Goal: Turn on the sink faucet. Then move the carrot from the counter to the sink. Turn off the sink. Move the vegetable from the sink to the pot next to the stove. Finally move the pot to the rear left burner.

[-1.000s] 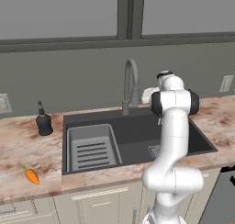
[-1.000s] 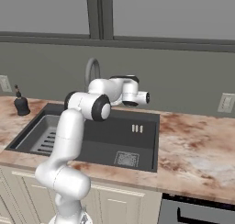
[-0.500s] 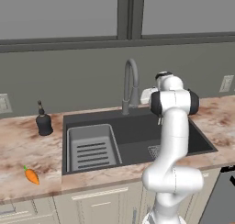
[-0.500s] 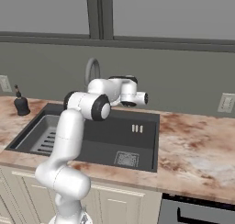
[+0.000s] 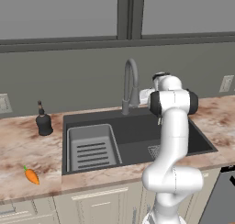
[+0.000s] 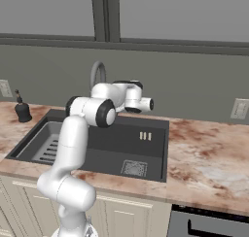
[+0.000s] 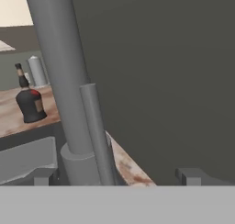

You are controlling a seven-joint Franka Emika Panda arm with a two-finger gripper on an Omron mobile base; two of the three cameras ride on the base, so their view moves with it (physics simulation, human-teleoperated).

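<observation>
The gripper [image 7: 117, 175] stands wide open and holds nothing, close up to the base of the faucet [image 5: 129, 84], whose thin lever [image 7: 96, 131] rises between its fingertips. The carrot [image 5: 31, 176] lies on the counter [image 5: 20, 147] well left of the sink [image 5: 137, 140], near the front edge.

My two base cameras look forward and down from behind the arm, left and right, sharing the sink [image 5: 137, 131] and faucet [image 5: 130, 85]. My hand camera sits very close to the faucet's stem [image 7: 59, 81].
</observation>
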